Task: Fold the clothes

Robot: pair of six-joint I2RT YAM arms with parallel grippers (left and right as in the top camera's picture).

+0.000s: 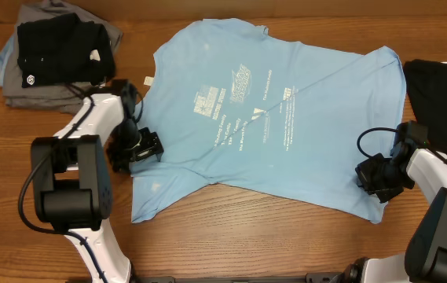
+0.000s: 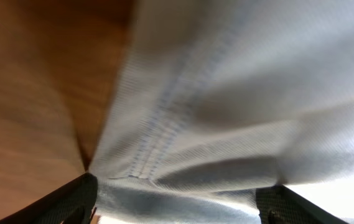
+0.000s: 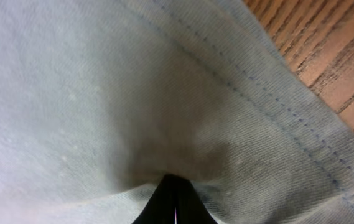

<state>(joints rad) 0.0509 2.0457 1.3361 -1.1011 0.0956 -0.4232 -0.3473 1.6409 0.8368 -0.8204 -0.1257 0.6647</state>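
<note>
The light blue T-shirt [image 1: 286, 141] lies spread flat on the wooden table [image 1: 231, 236], with its white lettering facing up. My left gripper [image 1: 141, 149] is at the shirt's left edge. In the left wrist view its fingers [image 2: 177, 202] are wide apart, with a hemmed fold of the blue cloth [image 2: 226, 93] lying between them. My right gripper [image 1: 376, 177] is at the shirt's right edge. In the right wrist view its dark fingers [image 3: 173, 202] are pressed together, pinching the blue cloth [image 3: 102, 93] near a stitched hem.
A stack of grey garments [image 1: 19, 86] with a small black shirt [image 1: 62, 47] on top sits at the back left corner. A black garment [image 1: 443, 86] lies at the right edge, just beyond the blue shirt's bottom hem.
</note>
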